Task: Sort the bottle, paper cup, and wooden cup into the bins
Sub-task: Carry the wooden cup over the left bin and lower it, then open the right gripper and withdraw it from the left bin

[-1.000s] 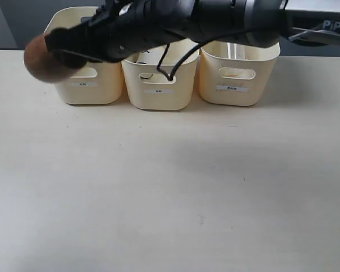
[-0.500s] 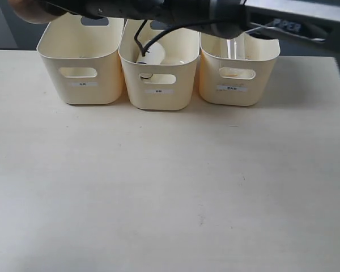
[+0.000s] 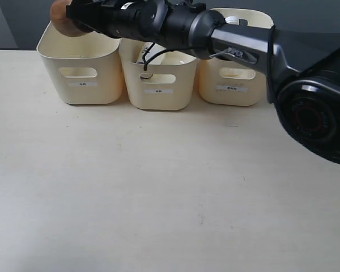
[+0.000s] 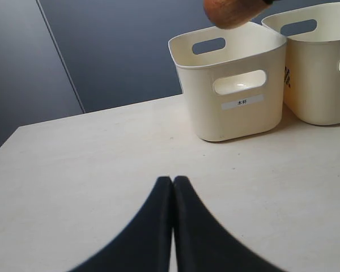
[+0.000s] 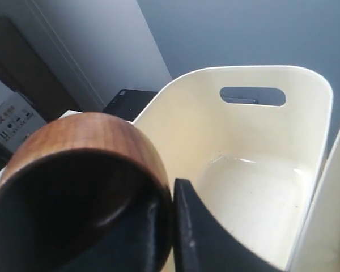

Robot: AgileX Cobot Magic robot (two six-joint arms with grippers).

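Three cream bins are lined up in a row at the back of the pale table (image 3: 158, 198).

On the left, the left bin (image 3: 82, 68) is seen with bare walls and a bare floor in the right wrist view. The wooden cup (image 3: 65, 20) is held in the air above its far left corner, tipped on its side, and it is not inside the bin yet. The cup's rim is pinched by the right gripper (image 3: 82, 14): one black finger (image 5: 195, 226) is pressed on the outside and the other is tucked inside the cup. The right arm (image 3: 215, 34) is stretched across all three bins from the right side.

In the middle bin (image 3: 158, 85), something white is seen, most likely the paper cup (image 3: 153, 55).

In the right bin (image 3: 238, 79), something clear is glimpsed behind the arm, but it cannot be told for sure what it is.

The left gripper (image 4: 173, 187) is kept well above the table, in front of the left bin, with its two fingers pressed together and nothing between them.
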